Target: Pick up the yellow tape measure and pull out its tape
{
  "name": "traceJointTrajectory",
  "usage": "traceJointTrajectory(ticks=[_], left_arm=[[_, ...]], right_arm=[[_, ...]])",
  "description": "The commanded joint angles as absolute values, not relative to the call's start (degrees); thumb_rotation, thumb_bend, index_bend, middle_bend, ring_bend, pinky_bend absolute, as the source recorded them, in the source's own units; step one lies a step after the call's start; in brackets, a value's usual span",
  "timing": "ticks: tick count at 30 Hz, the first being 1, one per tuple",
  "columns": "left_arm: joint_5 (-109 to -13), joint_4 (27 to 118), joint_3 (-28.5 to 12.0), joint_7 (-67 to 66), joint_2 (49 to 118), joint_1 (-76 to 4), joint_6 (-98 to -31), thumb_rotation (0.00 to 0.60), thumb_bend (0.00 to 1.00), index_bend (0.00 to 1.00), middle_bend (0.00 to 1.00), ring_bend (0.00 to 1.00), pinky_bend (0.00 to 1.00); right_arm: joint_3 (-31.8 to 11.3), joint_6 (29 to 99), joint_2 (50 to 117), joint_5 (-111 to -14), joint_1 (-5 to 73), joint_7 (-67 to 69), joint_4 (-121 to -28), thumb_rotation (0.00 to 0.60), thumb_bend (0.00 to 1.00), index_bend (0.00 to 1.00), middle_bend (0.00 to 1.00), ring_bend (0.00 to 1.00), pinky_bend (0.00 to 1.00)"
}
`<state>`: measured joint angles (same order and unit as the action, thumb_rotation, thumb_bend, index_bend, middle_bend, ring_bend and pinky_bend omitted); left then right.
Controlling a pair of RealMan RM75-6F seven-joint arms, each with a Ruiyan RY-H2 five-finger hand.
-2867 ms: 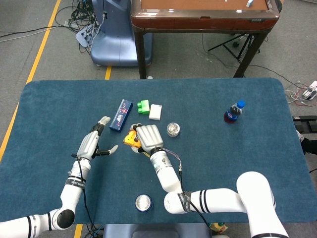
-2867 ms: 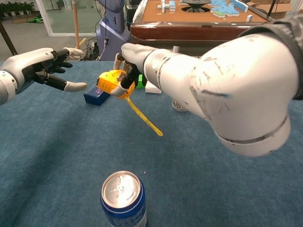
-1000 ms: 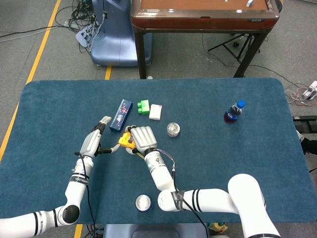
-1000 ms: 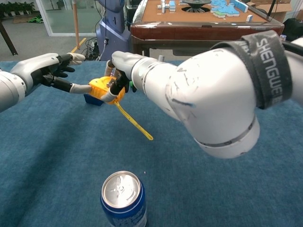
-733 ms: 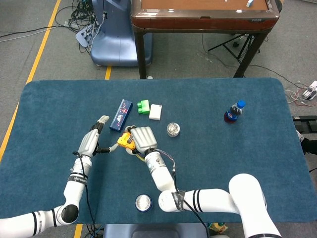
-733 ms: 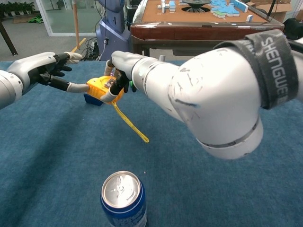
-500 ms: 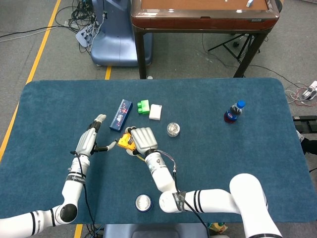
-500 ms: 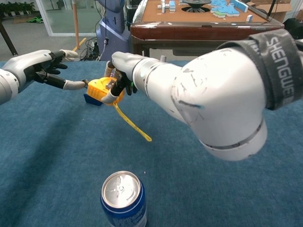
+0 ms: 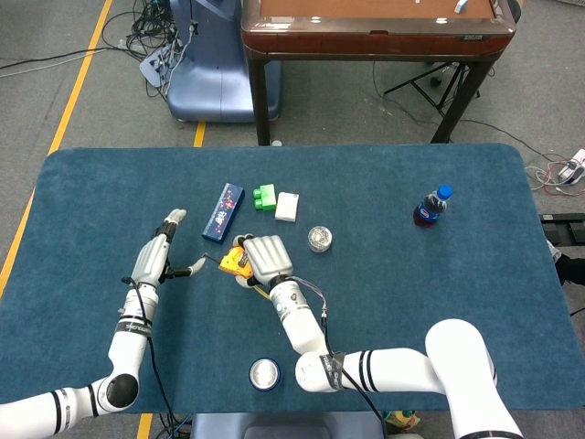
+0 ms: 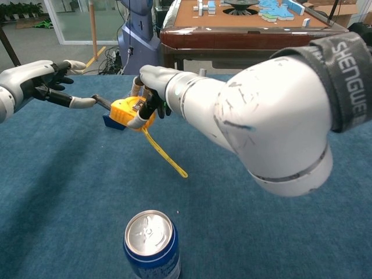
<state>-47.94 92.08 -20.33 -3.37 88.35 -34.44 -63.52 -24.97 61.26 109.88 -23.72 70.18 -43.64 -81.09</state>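
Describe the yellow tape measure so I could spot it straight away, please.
Start at the blue table and find the right hand near its middle. The yellow tape measure sits in that grip, beside a dark blue box. It alone is yellow, with a strap dangling down.

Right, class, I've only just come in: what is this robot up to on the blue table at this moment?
The robot's right hand grips a yellow tape measure above the blue table. The left hand touches the end of a dark strip of tape that runs from its thumb tip to the case. A yellow strap hangs loose below the case. A blue box, a can and a bottle sit untouched.
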Motion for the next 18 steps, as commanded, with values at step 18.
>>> traceJointTrajectory(ticks=[18], left_arm=[[-48.0, 90.7, -20.0, -2.5, 88.5, -34.6, -62.1, 0.6, 0.3, 0.28, 0.0, 0.0, 0.0]], right_arm=[[-24.6, 60.8, 109.7, -22.6, 70.3, -43.9, -80.6, 0.6, 0.74, 0.7, 0.67, 0.62, 0.43]])
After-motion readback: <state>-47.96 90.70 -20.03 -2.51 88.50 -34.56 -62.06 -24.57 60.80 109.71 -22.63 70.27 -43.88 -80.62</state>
